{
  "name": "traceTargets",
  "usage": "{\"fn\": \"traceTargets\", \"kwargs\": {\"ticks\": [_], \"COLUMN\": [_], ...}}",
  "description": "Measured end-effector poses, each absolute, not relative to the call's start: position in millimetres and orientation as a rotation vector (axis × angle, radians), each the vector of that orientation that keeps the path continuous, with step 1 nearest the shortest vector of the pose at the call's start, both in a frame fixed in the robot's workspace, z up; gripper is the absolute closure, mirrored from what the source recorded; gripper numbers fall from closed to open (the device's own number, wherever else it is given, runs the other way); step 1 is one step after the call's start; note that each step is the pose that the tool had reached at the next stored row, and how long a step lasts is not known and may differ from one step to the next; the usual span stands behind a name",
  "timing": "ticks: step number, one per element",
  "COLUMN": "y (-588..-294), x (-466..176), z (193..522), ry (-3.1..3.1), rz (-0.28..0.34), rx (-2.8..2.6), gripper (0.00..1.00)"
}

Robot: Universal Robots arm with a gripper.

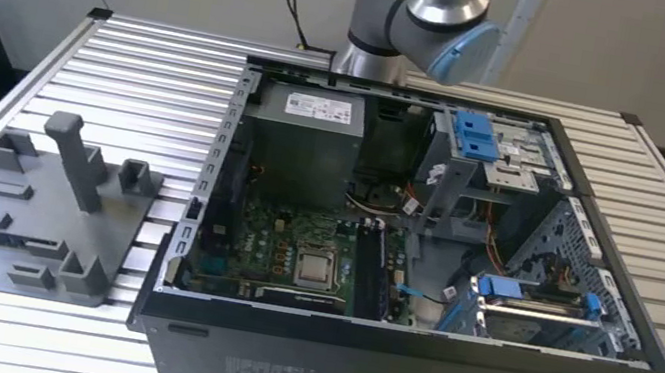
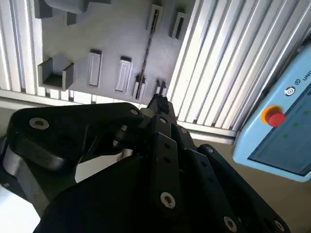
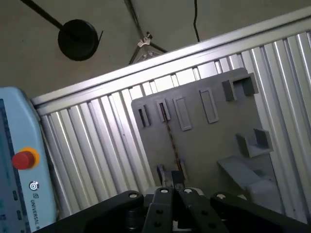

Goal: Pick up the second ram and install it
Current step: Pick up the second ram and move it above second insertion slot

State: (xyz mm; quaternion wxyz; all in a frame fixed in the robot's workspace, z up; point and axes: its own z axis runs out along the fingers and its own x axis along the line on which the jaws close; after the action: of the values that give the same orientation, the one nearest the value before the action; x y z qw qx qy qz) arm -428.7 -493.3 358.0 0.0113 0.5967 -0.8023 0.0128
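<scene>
The step in hand looks to be the pick: the second ram (image 2: pixel 146 53) has not been lifted and stands on its thin edge in the slots of the grey fixture plate (image 2: pixel 97 29), which lies on the slatted counter (image 2: pixel 218 58) beside the open computer case (image 1: pixel 416 337). In both wrist views the stick reads as a narrow dark line running across the plate between small upright holders. The tool (image 2: pixel 158 103) hangs well above the plate, and its tips appear drawn together with nothing between them, so it looks closed and empty. In the first wrist view the tool (image 3: pixel 177 180) sits roughly in line with one end of the second ram (image 3: pixel 170 141) (the blue teach pendant (image 3: pixel 19 160) lies off to one side, clear of the work). To do this pick well, the tool would likely need to be opened before it nears the stick, then squared to the stick's long axis. The pads should meet its two flat faces near mid-length, not the chips' corners. A straight pull out of the holders, without twist, should keep so thin a board from binding or bending.
</scene>
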Motion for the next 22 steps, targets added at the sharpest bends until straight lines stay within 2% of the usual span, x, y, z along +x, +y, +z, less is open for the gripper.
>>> {"fn": "traceTargets", "kwargs": {"ticks": [22], "y": [-492.4], "x": [-428.8], "z": [355.6], "ry": [-2.156], "rz": [0.044], "rx": [2.262], "gripper": [0.89]}}
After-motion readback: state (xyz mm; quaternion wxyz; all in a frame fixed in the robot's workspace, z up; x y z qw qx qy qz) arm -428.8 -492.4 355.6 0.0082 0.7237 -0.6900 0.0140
